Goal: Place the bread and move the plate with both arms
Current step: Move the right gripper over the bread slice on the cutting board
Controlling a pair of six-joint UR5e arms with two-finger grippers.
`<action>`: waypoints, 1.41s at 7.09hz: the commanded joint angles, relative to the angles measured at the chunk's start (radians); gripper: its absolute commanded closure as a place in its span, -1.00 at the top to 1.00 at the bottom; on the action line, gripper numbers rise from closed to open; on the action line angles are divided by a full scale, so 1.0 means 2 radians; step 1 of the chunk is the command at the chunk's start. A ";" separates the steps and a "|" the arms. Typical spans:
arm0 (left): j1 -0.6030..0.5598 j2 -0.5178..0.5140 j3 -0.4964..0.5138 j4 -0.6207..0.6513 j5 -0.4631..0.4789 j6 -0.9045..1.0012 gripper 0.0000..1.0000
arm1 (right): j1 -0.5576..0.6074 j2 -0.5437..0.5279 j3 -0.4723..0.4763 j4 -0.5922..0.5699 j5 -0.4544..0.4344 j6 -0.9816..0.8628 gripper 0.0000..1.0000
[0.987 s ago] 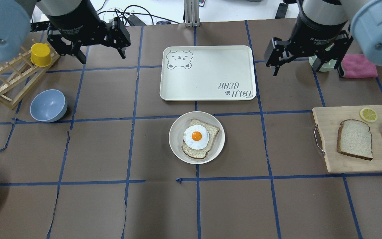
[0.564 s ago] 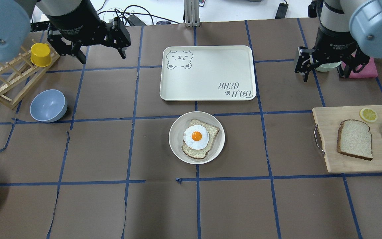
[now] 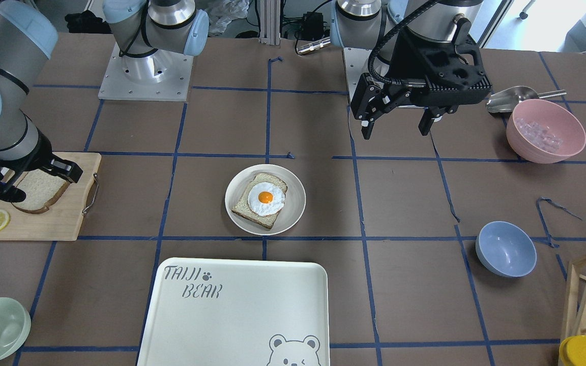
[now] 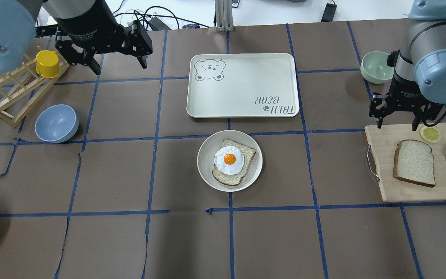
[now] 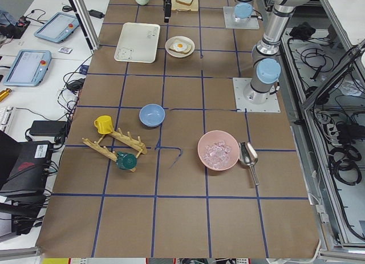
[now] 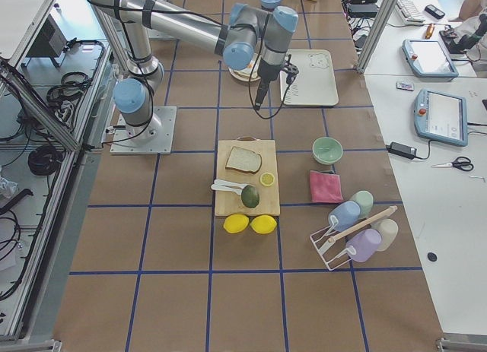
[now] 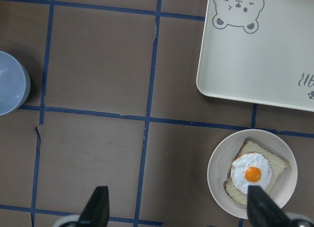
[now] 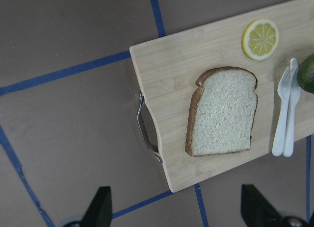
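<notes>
The wooden cutting board [image 4: 381, 182] lies at our right on the surface [image 4: 122, 174]. The plate [image 4: 203, 172] sits centre, and its egg toast [image 4: 230, 161] likely awaits a top slice. The bread [image 4: 414, 162] lies flat on the board for easy pickup. Our right tool [image 4: 396, 123] hovers near it, spread and empty, and our left tool [image 4: 119, 64] likewise. The bread's rounded top points away from us, long axis near-to-far.

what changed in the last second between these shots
The right gripper swung from over the green bowl down and to the right, and now hovers, jaws open, over the far edge of the cutting board, short of the bread. Nothing was grasped. The left gripper, plate and bread stayed put.
</notes>
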 commanded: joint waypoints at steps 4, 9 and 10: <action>0.000 0.000 0.000 0.000 -0.002 0.000 1.00 | -0.046 0.077 0.014 -0.057 -0.004 0.001 0.17; -0.001 0.002 -0.001 -0.002 0.001 0.000 1.00 | -0.065 0.118 0.013 -0.090 -0.008 0.009 0.00; -0.001 0.003 -0.001 -0.004 0.001 0.000 1.00 | -0.065 0.117 0.013 -0.090 -0.008 0.012 0.00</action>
